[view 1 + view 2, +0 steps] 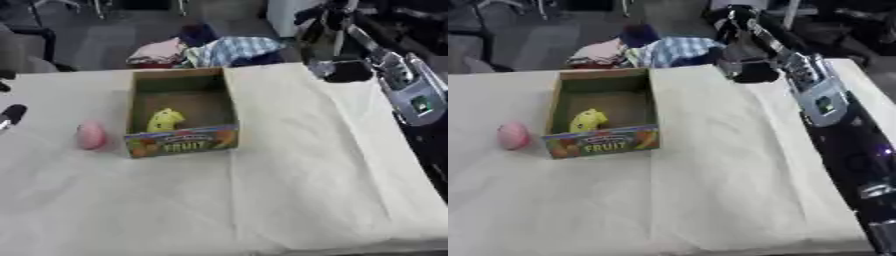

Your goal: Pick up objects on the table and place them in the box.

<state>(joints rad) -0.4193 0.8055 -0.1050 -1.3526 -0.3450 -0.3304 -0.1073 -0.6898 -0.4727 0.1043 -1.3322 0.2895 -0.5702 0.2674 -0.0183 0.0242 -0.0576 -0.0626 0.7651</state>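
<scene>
Left of the box [602, 117], the pink object [513, 135] lies far from the right hand [745, 67], whose grip is unclear.

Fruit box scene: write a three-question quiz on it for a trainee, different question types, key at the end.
1. True or false: the yellow object lies inside the box.
2. Multiple choice: where is the pink object? A) in the box B) on the table, outside the box on its left C) in the right hand
3. Fill in: the word printed on the box's front panel is ____.

Key:
1. True.
2. B. It sits on the cloth near the box's left front corner; the right hand is raised past the box's far right side, away from it.
3. FRUIT.
</scene>
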